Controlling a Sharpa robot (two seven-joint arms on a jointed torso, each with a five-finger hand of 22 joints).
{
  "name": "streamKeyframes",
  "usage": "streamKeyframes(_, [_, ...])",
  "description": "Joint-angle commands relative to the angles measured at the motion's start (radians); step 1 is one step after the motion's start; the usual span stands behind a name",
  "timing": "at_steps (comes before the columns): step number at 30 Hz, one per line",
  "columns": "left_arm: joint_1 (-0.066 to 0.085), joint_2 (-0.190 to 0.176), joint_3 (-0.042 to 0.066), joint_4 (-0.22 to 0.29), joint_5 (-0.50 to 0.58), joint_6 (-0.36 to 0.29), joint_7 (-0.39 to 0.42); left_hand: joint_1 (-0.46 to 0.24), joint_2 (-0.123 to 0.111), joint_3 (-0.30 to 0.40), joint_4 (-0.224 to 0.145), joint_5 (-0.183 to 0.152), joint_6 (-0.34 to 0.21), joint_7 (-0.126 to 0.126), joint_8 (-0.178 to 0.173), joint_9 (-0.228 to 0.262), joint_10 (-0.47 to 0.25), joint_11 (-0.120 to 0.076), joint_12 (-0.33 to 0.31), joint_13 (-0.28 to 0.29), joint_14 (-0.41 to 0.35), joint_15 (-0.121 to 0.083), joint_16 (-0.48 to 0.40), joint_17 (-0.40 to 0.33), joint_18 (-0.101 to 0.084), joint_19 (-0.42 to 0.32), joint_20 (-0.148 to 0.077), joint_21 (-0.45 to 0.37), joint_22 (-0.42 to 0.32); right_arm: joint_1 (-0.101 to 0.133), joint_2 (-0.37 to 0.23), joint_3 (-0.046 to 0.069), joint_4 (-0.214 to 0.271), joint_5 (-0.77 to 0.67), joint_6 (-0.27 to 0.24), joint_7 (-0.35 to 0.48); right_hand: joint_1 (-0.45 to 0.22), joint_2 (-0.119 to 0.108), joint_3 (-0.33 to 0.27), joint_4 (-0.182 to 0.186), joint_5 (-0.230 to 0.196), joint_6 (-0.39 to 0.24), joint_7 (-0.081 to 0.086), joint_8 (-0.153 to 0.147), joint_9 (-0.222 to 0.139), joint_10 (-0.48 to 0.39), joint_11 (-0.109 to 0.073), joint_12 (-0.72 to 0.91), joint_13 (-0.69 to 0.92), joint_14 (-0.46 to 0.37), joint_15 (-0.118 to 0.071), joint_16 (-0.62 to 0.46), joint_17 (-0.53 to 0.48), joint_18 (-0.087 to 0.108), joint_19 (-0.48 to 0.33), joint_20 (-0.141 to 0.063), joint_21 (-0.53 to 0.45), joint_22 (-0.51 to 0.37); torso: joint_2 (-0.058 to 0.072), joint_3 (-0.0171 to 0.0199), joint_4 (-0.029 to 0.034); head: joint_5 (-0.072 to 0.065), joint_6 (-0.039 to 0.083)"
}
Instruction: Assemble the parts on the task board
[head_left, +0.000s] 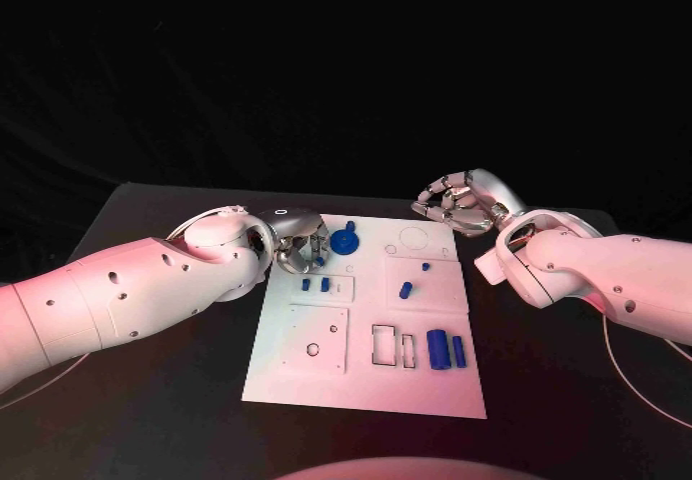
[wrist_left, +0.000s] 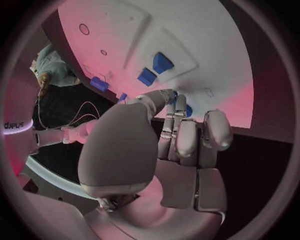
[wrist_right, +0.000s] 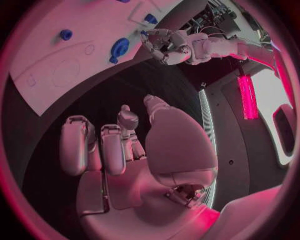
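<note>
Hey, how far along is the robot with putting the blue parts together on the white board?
Early to midway, I'd say. Two long blue pieces lie beside the empty outlined slots. The left hand is at the round blue part by the task board's far edge. Small pegs lie loose, and the right hand hovers, holding nothing.

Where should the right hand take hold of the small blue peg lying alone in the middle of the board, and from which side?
Pinch the small blue peg across its narrow middle, coming straight down from above. It lies flat and slightly tilted on the task board, with bare white surface on both long sides, so fingers have room there. The right hand hovers beyond the board's far right corner, holding nothing.
</note>
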Motion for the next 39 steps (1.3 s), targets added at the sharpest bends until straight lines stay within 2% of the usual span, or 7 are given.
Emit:
streamKeyframes(1, [0.0, 0.004, 0.0, -0.001, 0.017, 0.017, 0.004, -0.009, 0.004, -0.001, -0.005, -0.005, 0.005, -0.001, 0.002, 0.001, 0.006, -0.002, -0.004, 0.001, 0.003, -0.003, 0.0, -0.001, -0.012, 0.0, -0.002, -0.002, -0.001, -0.001, 0.001, 0.0, 0.0, -0.008, 0.002, 0.008, 0.007, 0.004, 0.003, 0.005, 0.004, -0.004, -0.003, 0.005, -0.001, 0.001, -0.002, -0.001, 0.0, 0.047, -0.007, -0.007, 0.023, 0.01, -0.007, 0.0, -0.006, 0.105, 0.0, -0.0004, -0.0004, 0.0, 0.001])
streamKeyframes(35, [-0.002, 0.019, -0.003, -0.016, -0.015, 0.052, -0.013, -0.01, 0.006, 0.0, -0.011, -0.015, 0.008, -0.001, 0.001, 0.001, 0.009, -0.002, -0.009, 0.002, 0.0, -0.004, -0.002, -0.005, -0.011, -0.003, -0.002, -0.003, -0.002, -0.001, 0.0, 0.0, 0.0, -0.009, 0.003, 0.007, 0.005, 0.004, 0.003, 0.005, 0.005, -0.002, -0.004, 0.006, -0.001, 0.005, -0.003, -0.001, -0.003, 0.047, -0.007, -0.009, 0.02, 0.01, -0.007, 0.0, -0.01, 0.104, 0.0, -0.0001, 0.0, -0.002, -0.002])
streamKeyframes(39, [-0.002, 0.017, -0.003, -0.015, -0.011, 0.05, -0.011, -0.019, 0.0, 0.005, -0.018, -0.017, -0.018, 0.009, -0.022, -0.007, -0.003, 0.007, -0.032, -0.003, -0.005, 0.003, -0.004, -0.012, -0.009, -0.013, 0.0, -0.012, -0.014, -0.001, -0.001, 0.0, 0.0, -0.009, 0.002, 0.007, 0.005, 0.004, 0.003, 0.005, 0.005, -0.002, -0.004, 0.006, -0.001, 0.005, -0.003, -0.001, -0.003, 0.047, -0.007, -0.009, 0.02, 0.01, -0.007, 0.0, -0.01, 0.104, 0.0, -0.0003, 0.0004, -0.002, -0.001])
